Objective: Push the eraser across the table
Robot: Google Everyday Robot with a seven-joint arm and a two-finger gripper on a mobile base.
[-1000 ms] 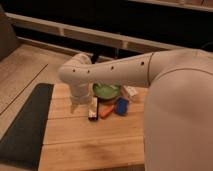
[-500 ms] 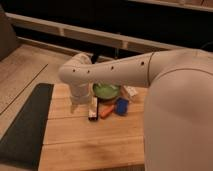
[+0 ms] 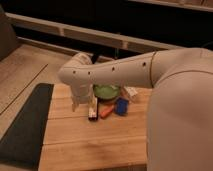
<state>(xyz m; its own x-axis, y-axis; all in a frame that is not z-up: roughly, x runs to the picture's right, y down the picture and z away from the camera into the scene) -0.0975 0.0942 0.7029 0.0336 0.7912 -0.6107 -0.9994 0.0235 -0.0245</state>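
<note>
The eraser [image 3: 93, 109] is a narrow oblong block, white on top with dark sides, lying lengthwise on the light wooden plank table [image 3: 90, 142]. My gripper [image 3: 78, 104] hangs at the end of the white arm, just left of the eraser and well above the table top. The arm's elbow covers only the top of the gripper. An orange marker-like stick [image 3: 106, 111] and a blue squarish block [image 3: 121, 106] lie just right of the eraser.
A green bowl [image 3: 106, 91] sits behind the eraser, partly under the arm. A small white object [image 3: 132, 93] lies right of the bowl. A dark grey mat [image 3: 25, 125] lies along the table's left side. My large white arm fills the right of the view.
</note>
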